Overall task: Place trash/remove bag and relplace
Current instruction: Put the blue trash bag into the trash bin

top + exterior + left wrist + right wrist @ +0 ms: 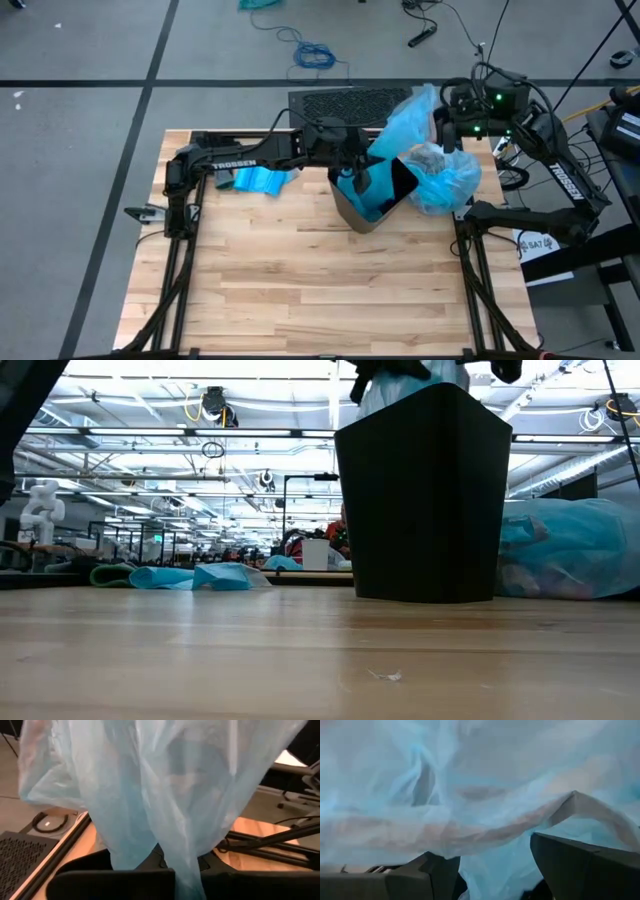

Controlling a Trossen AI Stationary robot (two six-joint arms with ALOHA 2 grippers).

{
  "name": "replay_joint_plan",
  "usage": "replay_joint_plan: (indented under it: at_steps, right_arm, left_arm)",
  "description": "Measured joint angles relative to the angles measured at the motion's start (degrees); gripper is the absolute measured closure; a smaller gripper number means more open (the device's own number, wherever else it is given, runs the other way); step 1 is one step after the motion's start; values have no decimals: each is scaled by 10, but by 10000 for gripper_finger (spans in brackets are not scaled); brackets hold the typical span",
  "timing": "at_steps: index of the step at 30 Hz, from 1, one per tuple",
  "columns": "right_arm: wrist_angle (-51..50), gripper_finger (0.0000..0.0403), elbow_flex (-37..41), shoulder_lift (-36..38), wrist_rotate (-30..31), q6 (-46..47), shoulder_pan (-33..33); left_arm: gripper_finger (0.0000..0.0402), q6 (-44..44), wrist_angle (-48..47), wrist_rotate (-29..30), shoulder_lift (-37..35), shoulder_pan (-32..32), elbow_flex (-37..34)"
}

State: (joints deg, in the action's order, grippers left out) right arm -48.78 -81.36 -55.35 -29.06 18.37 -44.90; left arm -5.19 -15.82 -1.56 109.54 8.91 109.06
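Two blue bags sit at the far-right part of the wooden tabletop (300,290): a fresh pale blue plastic liner bag (405,125) being fed into the dark square trash bin (372,195), and a filled, knotted-looking translucent blue bag of trash (445,175) lying on the tabletop just beside the bin on its right-edge side. Left gripper (352,160) is over the bin's far rim, jaws pinched fully shut on the liner, film hanging down between its fingers in the left wrist view. Right gripper (445,128) is at the far-right corner, jaws spread wide; film drapes over its fingers (580,865), grip not confirmed. Liner stretches rim-to-far-right, long axis running between the two grippers, mouth not yet around the rim. Left arm is nearer the bin opening; judged next move is seating the liner inside. Spare folded blue bags (255,180) lie near the far-left edge.
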Motion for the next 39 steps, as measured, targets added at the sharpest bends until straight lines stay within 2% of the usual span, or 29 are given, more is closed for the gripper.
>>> replay_joint_plan:
  at_steps: [4, 7, 12, 15, 21, 26, 34, 39]
  right_arm:
    - [32, 172, 0, -4, -2, -11, 16]
    - [58, 172, 0, -12, -26, -10, 37]
    - [42, 172, 0, -18, -27, -24, 69]
    - [36, 172, 0, -18, -23, -55, 71]
    - [73, 172, 0, -32, -26, -78, 77]
    - [56, 172, 0, -39, -26, -102, 90]
    - [52, 172, 0, -40, -26, -116, 95]
    - [51, 172, 0, -40, -28, -135, 95]
  left_arm:
    - [401, -4, 3, 0, 0, 0, 0]
    - [396, -4, 3, 7, 0, 0, 0]
    - [375, -16, 3, 81, 0, 1, 0]
    - [373, -46, 12, 91, 0, 1, 0]
    - [372, -50, 35, 70, 0, 0, 0]
    - [362, -57, 31, 56, 0, -3, 0]
    - [276, -66, 13, -3, 0, -10, 0]
    - [241, -96, -82, -105, -9, -13, 0]
